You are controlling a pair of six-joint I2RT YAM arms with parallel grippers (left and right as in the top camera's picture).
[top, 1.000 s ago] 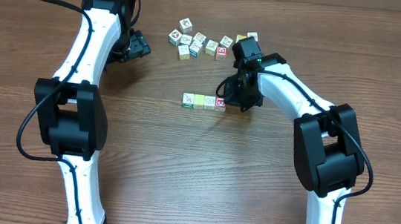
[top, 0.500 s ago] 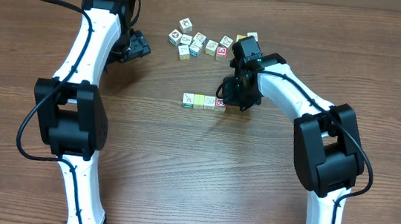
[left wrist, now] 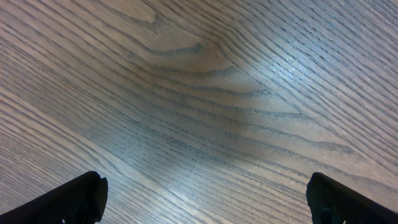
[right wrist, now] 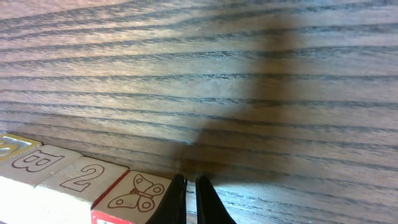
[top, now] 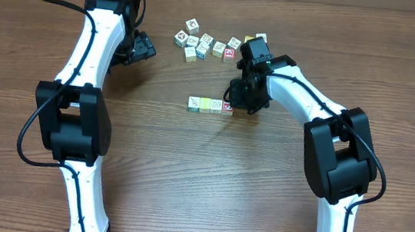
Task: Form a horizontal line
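The horizontal line (top: 211, 105) is a short straight row of small picture cubes touching edge to edge at mid-table. Its right end is a red-sided cube with a butterfly face (right wrist: 134, 194), next to a "2" cube (right wrist: 81, 177) and a "B" cube (right wrist: 34, 162). My right gripper (top: 234, 103) is shut with nothing between its fingers. Its tips (right wrist: 191, 182) rest on the table against the butterfly cube's right edge. My left gripper (top: 145, 49) hangs wide open over bare wood (left wrist: 205, 190) at the far left, holding nothing.
A loose cluster of similar small cubes (top: 209, 45) lies behind the row, just left of the right arm's wrist. The right arm (top: 301, 103) reaches in from the right side, the left arm (top: 95, 42) from the left.
The row's left end has crept very slightly leftward with the shut right gripper at its right end. The left arm has not moved.
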